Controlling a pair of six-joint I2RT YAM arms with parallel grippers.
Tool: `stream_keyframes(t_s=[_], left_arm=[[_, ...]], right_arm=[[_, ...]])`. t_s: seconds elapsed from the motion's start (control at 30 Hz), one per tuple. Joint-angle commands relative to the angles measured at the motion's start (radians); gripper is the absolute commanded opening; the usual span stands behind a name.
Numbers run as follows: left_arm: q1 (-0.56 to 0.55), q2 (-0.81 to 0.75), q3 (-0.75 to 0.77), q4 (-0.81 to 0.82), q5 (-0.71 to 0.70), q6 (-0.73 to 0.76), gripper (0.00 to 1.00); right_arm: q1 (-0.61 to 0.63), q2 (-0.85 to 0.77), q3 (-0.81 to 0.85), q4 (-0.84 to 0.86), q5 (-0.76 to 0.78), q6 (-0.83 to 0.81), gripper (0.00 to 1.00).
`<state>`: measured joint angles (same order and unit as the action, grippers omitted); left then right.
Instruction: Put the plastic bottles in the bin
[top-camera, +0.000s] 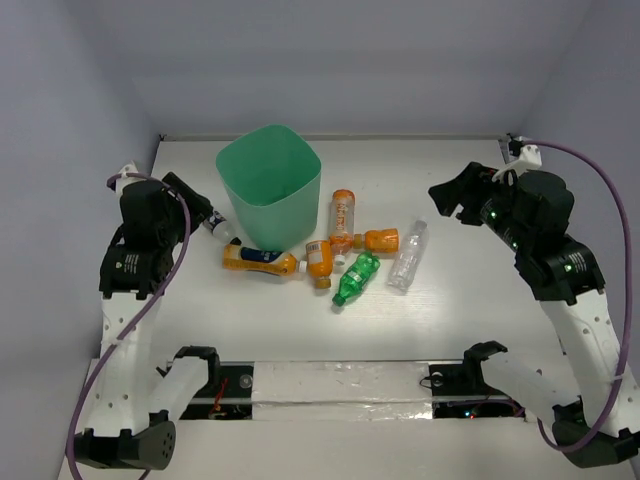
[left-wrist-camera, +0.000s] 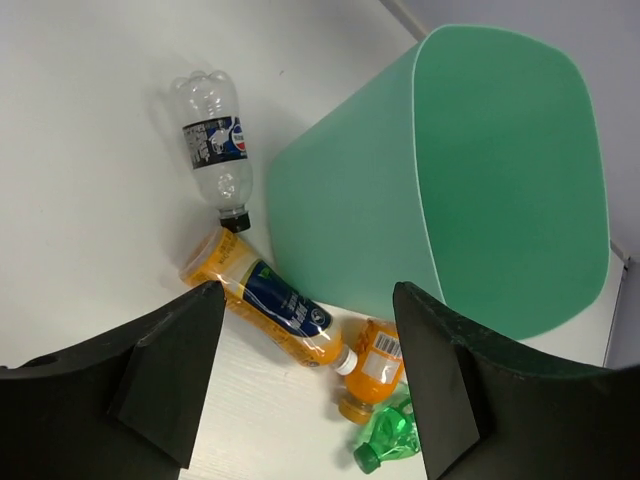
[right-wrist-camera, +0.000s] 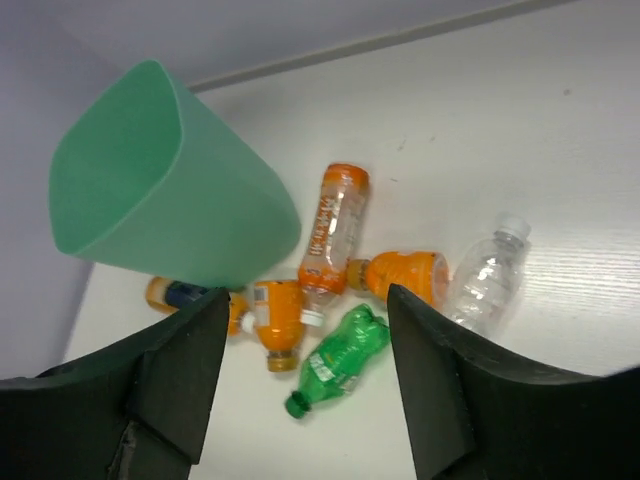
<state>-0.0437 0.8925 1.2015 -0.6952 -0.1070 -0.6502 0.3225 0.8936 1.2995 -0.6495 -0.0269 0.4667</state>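
Observation:
The mint-green bin (top-camera: 270, 185) stands upright at the back left of the table. Several plastic bottles lie to the left, front and right of it: a clear one with a dark label (top-camera: 220, 226), an orange one with a blue label (top-camera: 260, 260), a short orange one (top-camera: 319, 258), a tall orange one (top-camera: 343, 220), another orange one (top-camera: 381, 240), a green one (top-camera: 356, 277) and a clear one (top-camera: 408, 256). My left gripper (top-camera: 192, 202) is open and empty, raised left of the bin. My right gripper (top-camera: 450, 196) is open and empty, raised right of the bottles.
The left wrist view shows the bin (left-wrist-camera: 500, 180), the dark-label bottle (left-wrist-camera: 215, 145) and the blue-label orange bottle (left-wrist-camera: 265, 295) touching the bin's base. The right wrist view shows the bin (right-wrist-camera: 150, 190), the green bottle (right-wrist-camera: 340, 355) and the clear bottle (right-wrist-camera: 485, 280). Walls enclose the table.

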Motion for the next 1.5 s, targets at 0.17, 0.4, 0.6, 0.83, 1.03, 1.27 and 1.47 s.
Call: stream_keyframes(t_s=[0.17,0.4,0.6,0.83,1.03,1.27,1.47], left_arm=[[0.002,-0.082,-0.143,0.132,-0.092,-0.003,0.34],[0.07,0.011,-0.279,0.242,-0.045,-0.054,0.0],[0.22,0.204,-0.312,0.393,0.081,-0.088,0.27],[0.252,0.457,-0.257,0.537,0.168,-0.072,0.71],[0.252,0.635,-0.188,0.559,0.179,-0.036,0.72],[0.252,0.786,-0.161,0.625,0.187,-0.023,0.72],[0.252,0.873,-0.131,0.674,0.21,-0.009,0.73]], right_arm=[[0.007,0.01,-0.008,-0.018,0.007,-0.008,0.0],[0.007,0.028,-0.072,-0.006,0.007,-0.007,0.0],[0.007,0.031,-0.124,0.03,0.002,0.009,0.0],[0.007,0.044,-0.124,0.03,0.024,-0.017,0.08],[0.007,0.041,-0.161,0.056,0.065,-0.007,0.62],[-0.011,0.137,-0.218,0.105,0.036,0.067,0.9],[-0.082,0.232,-0.255,0.159,0.059,0.09,0.95]])
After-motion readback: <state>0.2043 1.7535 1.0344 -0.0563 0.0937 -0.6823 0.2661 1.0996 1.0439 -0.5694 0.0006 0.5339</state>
